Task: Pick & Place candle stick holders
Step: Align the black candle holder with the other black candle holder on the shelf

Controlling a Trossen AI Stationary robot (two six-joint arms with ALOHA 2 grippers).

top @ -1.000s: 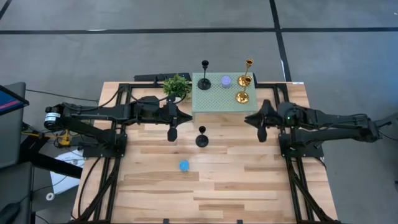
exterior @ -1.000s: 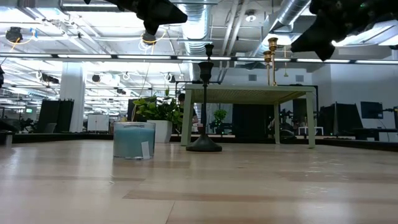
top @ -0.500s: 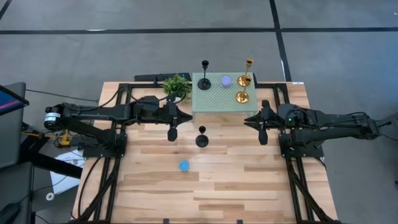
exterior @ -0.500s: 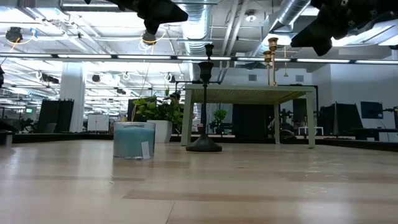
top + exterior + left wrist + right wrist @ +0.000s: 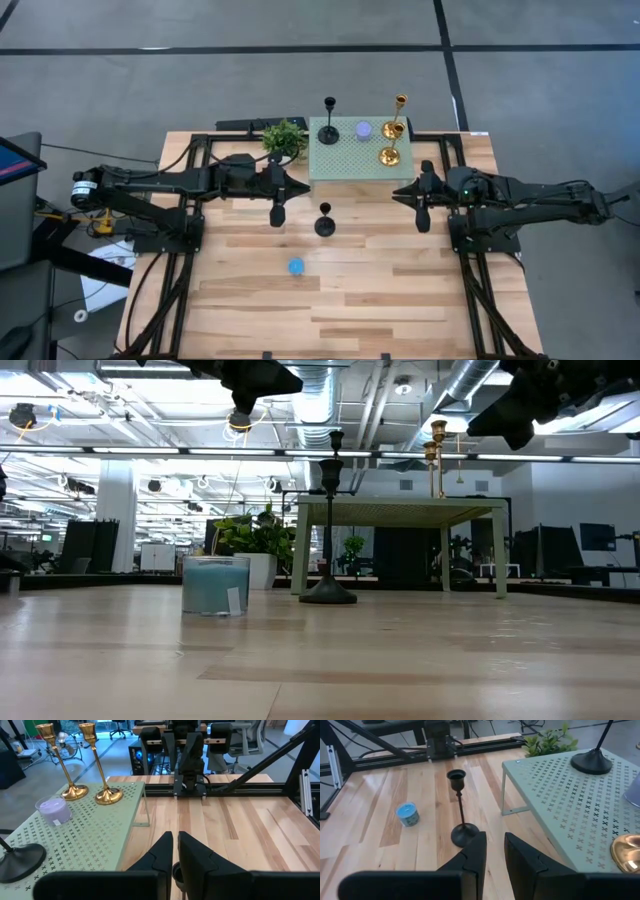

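Observation:
One black stemmed candle stick holder [image 5: 324, 222] stands upright on its round base on the wooden table, between my two grippers. A low blue one [image 5: 296, 266] sits nearer the front edge. On the green perforated stand [image 5: 345, 160] stand a second black holder [image 5: 329, 128], a purple one [image 5: 363, 129] and two gold ones [image 5: 390, 130] [image 5: 389, 155]. My left gripper [image 5: 278, 212] hovers shut to the left of the table's black holder. My right gripper [image 5: 423, 215] hovers to its right, its fingers a little apart, empty [image 5: 495, 855].
A small green plant [image 5: 285, 138] stands at the stand's far left corner. Black arm frames run along both table sides [image 5: 180, 230] [image 5: 480, 235]. Bare wood lies around the blue holder and toward the front edge [image 5: 330, 310].
My right gripper has rolled slightly about its own pointing line while staying in place. Nothing else has moved.

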